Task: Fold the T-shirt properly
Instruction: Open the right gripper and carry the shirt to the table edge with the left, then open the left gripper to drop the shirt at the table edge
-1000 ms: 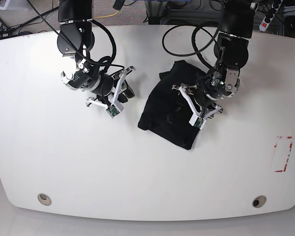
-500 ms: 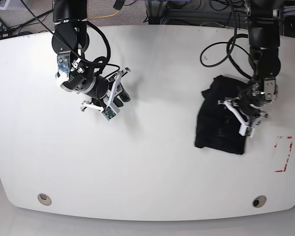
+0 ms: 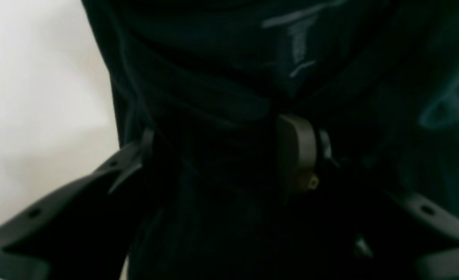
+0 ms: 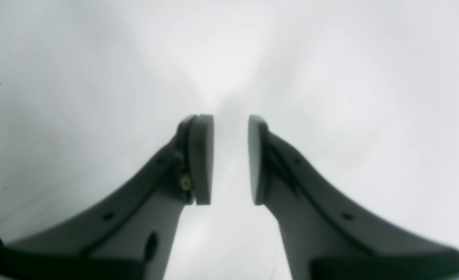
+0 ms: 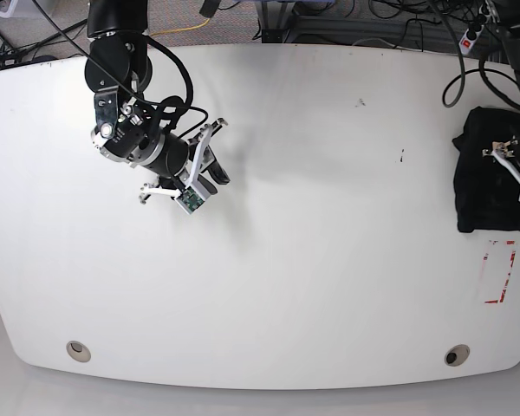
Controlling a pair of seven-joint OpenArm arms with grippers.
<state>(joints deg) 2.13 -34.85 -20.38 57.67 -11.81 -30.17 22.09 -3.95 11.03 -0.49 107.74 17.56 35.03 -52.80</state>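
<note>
One tool, the left tool (image 5: pixel 513 166), is clamped on the folded T-shirt (image 5: pixel 484 169) near the surface (image 5: pixel 312 260) edge, so it may slip off; the right tool (image 4: pixel 230 159) stands far apart, holding nothing.

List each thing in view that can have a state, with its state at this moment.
T-shirt: folded into a compact bundle, held up over the table's far right edge, above the red tape mark.
Left tool: closed on the T-shirt, fabric bunched between its fingers.
Right tool: narrowly open, empty, over bare table.
</note>
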